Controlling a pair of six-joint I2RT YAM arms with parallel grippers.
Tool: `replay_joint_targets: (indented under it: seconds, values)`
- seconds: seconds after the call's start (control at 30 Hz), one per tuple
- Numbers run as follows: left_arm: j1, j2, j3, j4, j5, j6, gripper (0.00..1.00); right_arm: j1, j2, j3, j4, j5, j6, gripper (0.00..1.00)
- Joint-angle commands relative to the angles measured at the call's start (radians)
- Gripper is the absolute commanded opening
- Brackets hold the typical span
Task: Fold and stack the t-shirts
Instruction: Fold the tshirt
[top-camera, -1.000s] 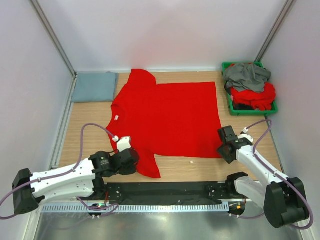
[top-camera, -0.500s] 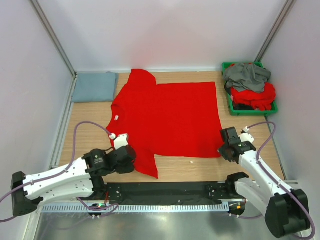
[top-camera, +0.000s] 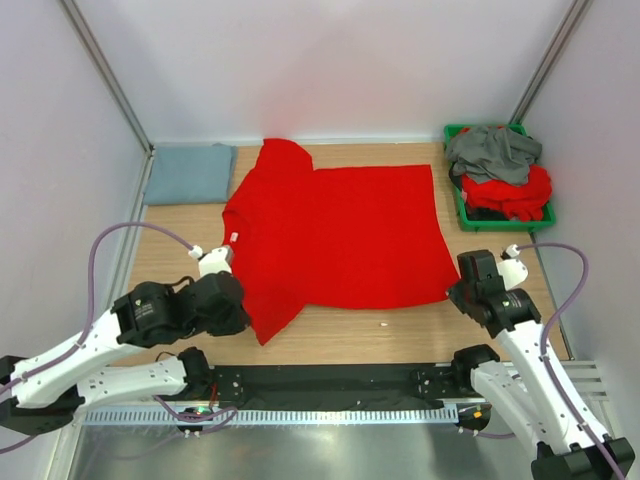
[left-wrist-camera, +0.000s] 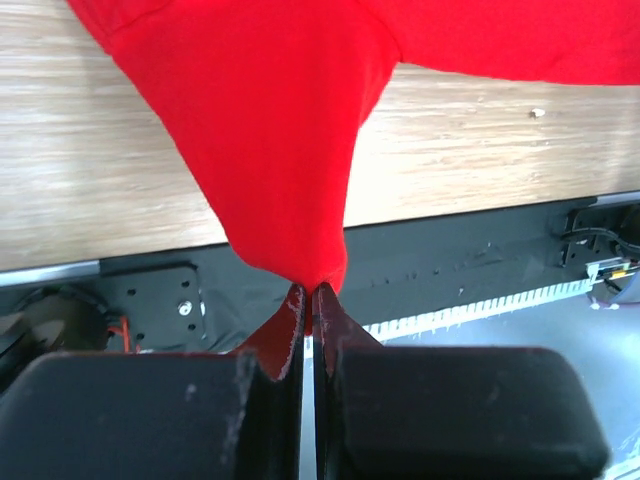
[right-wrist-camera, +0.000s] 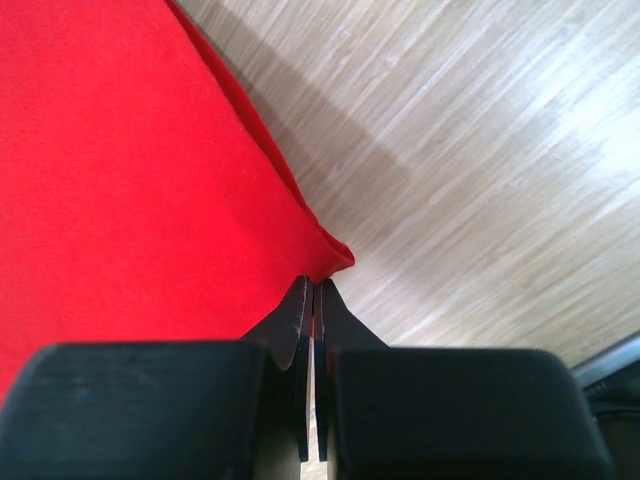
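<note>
A bright red t-shirt (top-camera: 335, 235) lies spread on the wooden table, neck to the left with a small white label. My left gripper (top-camera: 243, 318) is shut on its near sleeve (left-wrist-camera: 270, 150), which is lifted off the wood and hangs stretched from the closed tips. My right gripper (top-camera: 458, 293) is shut on the shirt's near right hem corner (right-wrist-camera: 325, 255), also raised. A folded blue-grey t-shirt (top-camera: 189, 172) lies at the far left. Dark grey (top-camera: 492, 150) and red (top-camera: 515, 192) t-shirts are heaped in the bin.
The green plastic bin (top-camera: 463, 215) stands at the far right corner. A black strip (top-camera: 330, 382) and a metal rail run along the near table edge between the arm bases. A small white speck (top-camera: 384, 323) lies on the wood near the hem.
The right gripper closed on the hem corner and rose with it to the right. The left gripper drew the sleeve up and to the left, pulling the near edge taut.
</note>
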Motion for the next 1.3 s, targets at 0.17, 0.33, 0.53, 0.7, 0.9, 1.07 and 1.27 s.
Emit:
replay_joint_targets:
  seconds: [0.17,0.33,0.53,0.7,0.9,1.07,1.27]
  values:
    - [0.004,0.093,0.19,-0.125,-0.08,0.083,0.0,-0.001,-0.042,0.046,-0.041,-0.031,-0.062,0.01]
    - [0.034,0.251,0.342,-0.124,-0.173,0.269,0.0,-0.001,0.037,0.08,0.027,-0.047,-0.095,0.01]
    - [0.255,0.48,0.529,-0.058,-0.043,0.521,0.0,0.0,0.181,0.155,0.092,-0.013,-0.152,0.01]
    - [0.433,0.591,0.589,-0.001,0.052,0.666,0.0,-0.015,0.316,0.204,0.145,0.007,-0.197,0.01]
    - [0.559,0.701,0.666,0.023,0.107,0.759,0.0,-0.055,0.422,0.23,0.219,-0.004,-0.234,0.01]
    - [0.627,0.789,0.721,0.036,0.126,0.819,0.0,-0.072,0.509,0.242,0.276,-0.021,-0.252,0.01]
    - [0.682,0.889,0.804,0.054,0.132,0.855,0.0,-0.081,0.587,0.262,0.322,-0.027,-0.263,0.01]
